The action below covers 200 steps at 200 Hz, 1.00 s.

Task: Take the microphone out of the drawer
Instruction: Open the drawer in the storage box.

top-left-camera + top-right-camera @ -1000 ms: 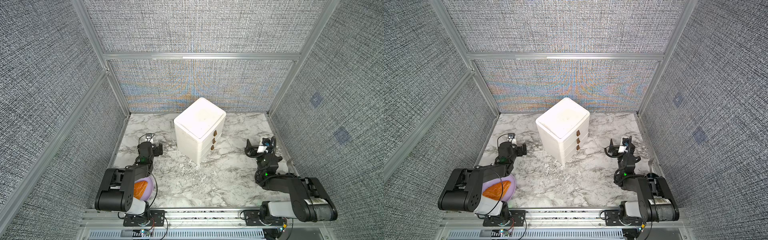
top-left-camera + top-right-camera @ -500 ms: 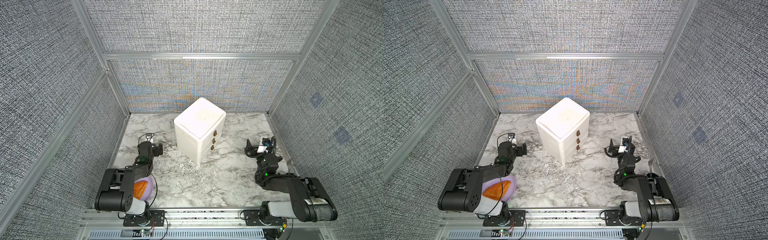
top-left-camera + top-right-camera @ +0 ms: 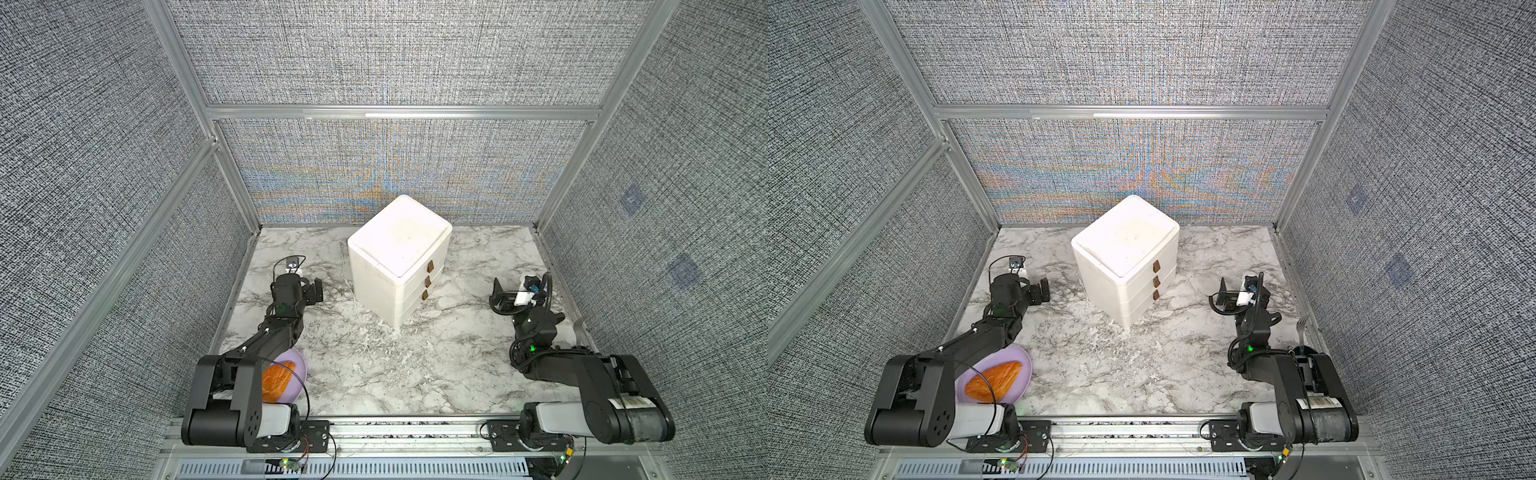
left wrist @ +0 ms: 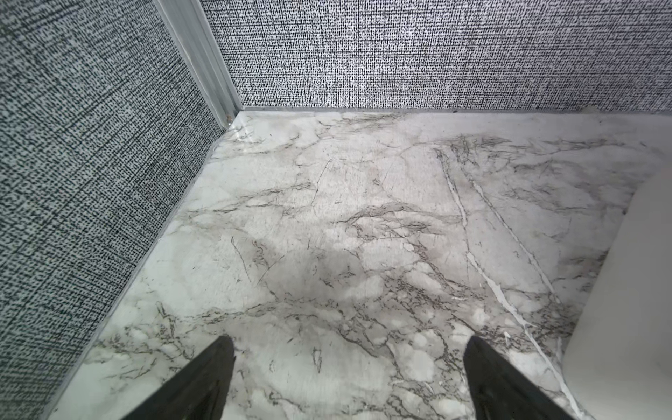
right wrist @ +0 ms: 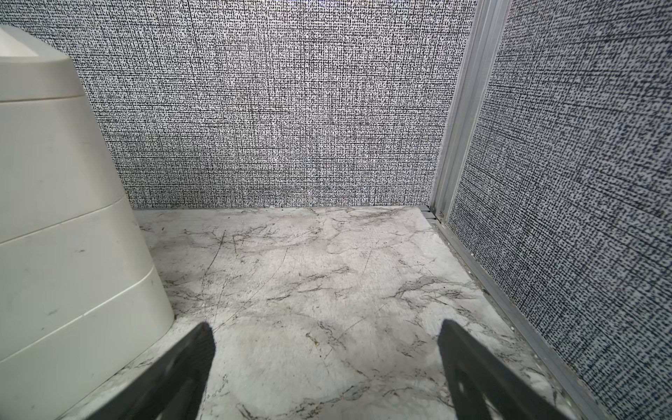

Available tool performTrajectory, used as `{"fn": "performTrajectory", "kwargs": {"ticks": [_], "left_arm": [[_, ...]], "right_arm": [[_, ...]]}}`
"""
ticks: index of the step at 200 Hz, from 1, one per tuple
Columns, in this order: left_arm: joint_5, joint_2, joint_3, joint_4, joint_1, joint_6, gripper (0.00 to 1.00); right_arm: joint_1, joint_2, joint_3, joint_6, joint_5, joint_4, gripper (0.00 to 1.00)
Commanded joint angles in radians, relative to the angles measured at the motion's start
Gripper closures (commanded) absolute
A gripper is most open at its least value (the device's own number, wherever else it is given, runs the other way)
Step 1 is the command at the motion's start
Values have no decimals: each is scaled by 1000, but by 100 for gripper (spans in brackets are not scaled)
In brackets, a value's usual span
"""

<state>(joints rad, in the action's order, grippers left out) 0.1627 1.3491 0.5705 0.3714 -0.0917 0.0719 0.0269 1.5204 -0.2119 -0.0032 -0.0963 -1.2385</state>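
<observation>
**Plate** [image 3: 1023,365]: one, lilac, near left on the table [image 3: 374,374], partly under the left arm. It holds one orange pastry [image 3: 994,380].

**Left gripper** [image 4: 349,342]: one, low over the marble at left. Its jaws are spread wide with nothing between them. It is well apart from the drawer unit, which lies to its right.

**Drawer unit** [image 3: 399,241]: one, white, upright, centre far, between the two grippers. It is turned so that one corner points to the near edge.

**Drawers** [image 3: 1142,291]: three, stacked, all pushed in, their fronts facing near right. There are three brown handles [image 3: 427,281], one per drawer.

**Microphone**: hidden. No view shows it, so its drawer, its heading and its long axis cannot be told.

**Right gripper** [image 5: 325,327]: one, low over the marble at right. Its jaws are spread wide and hold nothing. The unit lies to its left, apart from it.

**Fork** [image 3: 1303,328]: one, by the right wall, lying near-to-far with its tines at the far end.
</observation>
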Motion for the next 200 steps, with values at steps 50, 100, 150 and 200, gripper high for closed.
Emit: {"fn": "performTrajectory", "kwargs": {"ticks": [50,100,150,200], "left_arm": [[87,-169,34,-254,-33,68,0],[74,-300,36,-329,-88,176,0],[40,-450,63,-522,-130,205,0],[-87,-618,33,-604,-155,234,0]], "right_arm": [[1,4,-4,0,-3,-33,2],[2,3,-4,0,-3,-33,2],[2,3,-4,1,-5,-33,2],[1,5,-6,2,-5,-33,2]]}}
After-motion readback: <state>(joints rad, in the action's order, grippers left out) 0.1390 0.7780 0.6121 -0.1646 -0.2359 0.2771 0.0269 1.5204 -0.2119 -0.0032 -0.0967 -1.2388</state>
